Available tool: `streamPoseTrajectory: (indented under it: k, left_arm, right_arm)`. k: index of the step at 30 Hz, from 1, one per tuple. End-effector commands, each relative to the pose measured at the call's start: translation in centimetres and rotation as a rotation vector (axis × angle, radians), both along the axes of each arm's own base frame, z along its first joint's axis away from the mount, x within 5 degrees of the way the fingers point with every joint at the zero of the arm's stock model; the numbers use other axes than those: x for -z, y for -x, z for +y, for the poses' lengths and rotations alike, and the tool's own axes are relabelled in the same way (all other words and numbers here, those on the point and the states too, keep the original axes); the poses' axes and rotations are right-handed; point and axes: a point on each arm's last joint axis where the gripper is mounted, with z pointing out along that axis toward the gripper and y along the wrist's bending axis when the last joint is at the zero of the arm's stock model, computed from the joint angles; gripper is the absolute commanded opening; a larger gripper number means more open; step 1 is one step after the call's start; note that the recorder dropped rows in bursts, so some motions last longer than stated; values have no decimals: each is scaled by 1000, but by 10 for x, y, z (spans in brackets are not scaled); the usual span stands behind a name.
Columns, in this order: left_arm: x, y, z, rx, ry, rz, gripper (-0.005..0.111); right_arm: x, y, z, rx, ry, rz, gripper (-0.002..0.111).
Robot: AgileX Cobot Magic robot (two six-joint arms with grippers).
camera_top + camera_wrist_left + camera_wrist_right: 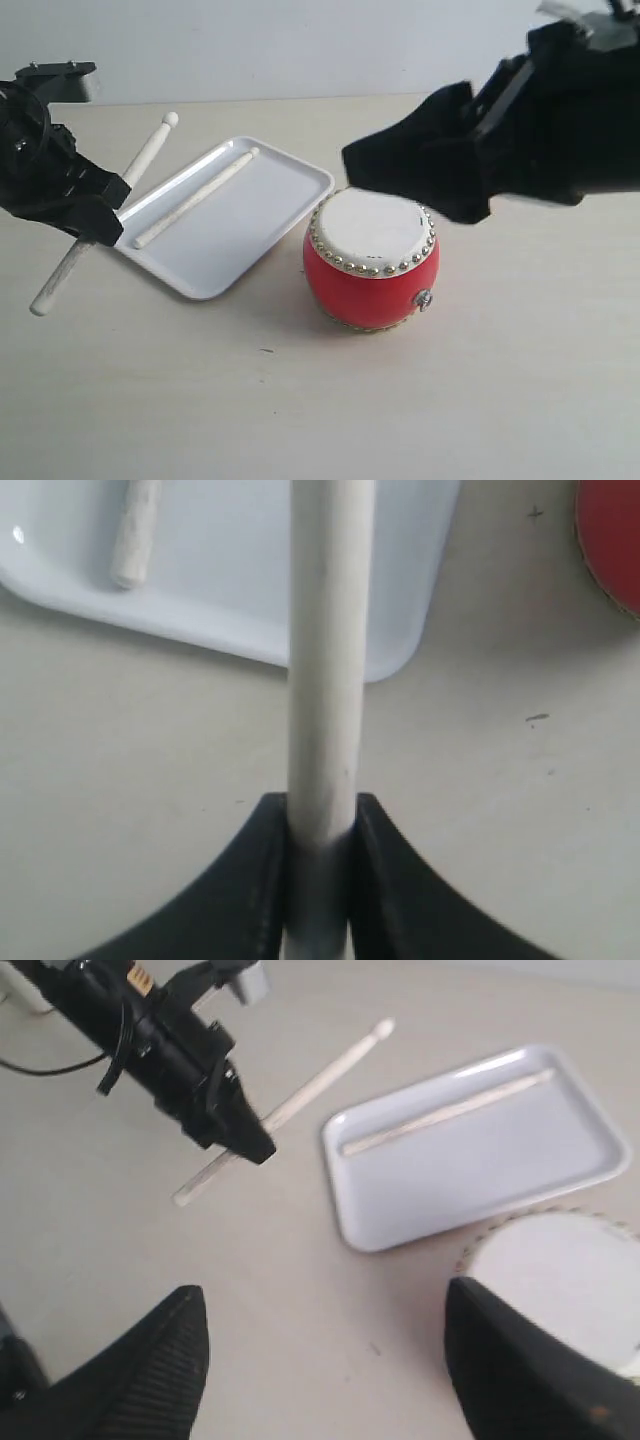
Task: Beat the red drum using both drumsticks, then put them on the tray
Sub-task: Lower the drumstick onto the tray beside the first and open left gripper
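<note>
- The red drum [370, 262] is a squat barrel with glossy red sides, a matte cream skin ringed by silver studs, and a small metal ring on its side. It stands on the tabletop [480, 400] beneath my right tool [325, 1295].
- The tray [225, 270] is smooth white plastic, rectangular with rounded corners and a low rim. It lies flat between my two tools, close by the drum; I cannot tell whether they touch.
- The second drumstick [195, 198] is thin, pale and slightly rough. It rests inside the tray along its long side.
- My left tool [320, 820] has its black fingers clamped on the held drumstick [150, 155]. The stick is tilted, with its rounded tip pointing up and away past the tray's rim and its butt end jutting out behind the tool, low over the tabletop.
- My right tool hangs raised with its fingers spread wide and nothing between them. Both fingers are well above the drum's skin.
- The tabletop is pale and matte, with a few tiny dark specks.
</note>
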Motion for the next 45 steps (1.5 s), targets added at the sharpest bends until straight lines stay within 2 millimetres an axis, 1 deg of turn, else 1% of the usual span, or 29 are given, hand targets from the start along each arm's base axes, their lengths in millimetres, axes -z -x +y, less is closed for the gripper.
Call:
streamPoseTrajectory:
  k: [1,4,6,10,15,19,22,24,26,28,32,35,39,43,45]
  left_arm:
    - [3,-16,-2,0,-17,27,0]
    - [8,-27,0,19,-76,10,0]
    - [11,-34,3,5,-116,7,0]
    - [14,-51,0,-4,-132,-10,0]
    - [9,-76,-7,7,-128,-9,0]
    - [13,-89,-24,35,-127,4,0]
    - [26,-96,-46,84,-133,-14,0]
    - [36,-100,-61,135,-168,-35,0]
    - [45,-104,-72,178,-203,-49,0]
    - [53,-108,-81,175,-208,-46,0]
    - [71,-117,-88,160,-201,-21,0]
    - [83,-119,-91,161,-201,1,0]
    - [90,-121,-96,159,-187,-18,0]
    - [90,-120,-105,186,-171,-53,0]
    - [93,-119,-107,189,-169,-41,0]
  right_arm:
    - [-7,0,-15,98,59,-78,62]
    - [-6,-2,-21,164,96,-60,62]
    - [-9,-2,-25,186,141,-47,62]
    - [-15,1,-29,179,206,-13,62]
    - [-11,4,-32,168,263,30,62]
    - [-10,5,-32,166,272,40,62]
    - [-10,5,-32,171,268,48,62]
    - [-10,6,-32,168,261,63,62]
    - [-9,7,-32,165,269,77,62]
    - [-6,9,-33,160,294,102,62]
    - [-1,14,-37,146,355,171,62]
    - [2,17,-39,147,380,209,62]
    - [2,17,-39,167,368,229,62]
    - [2,17,-39,174,362,234,62]
    - [2,17,-39,174,362,234,62]
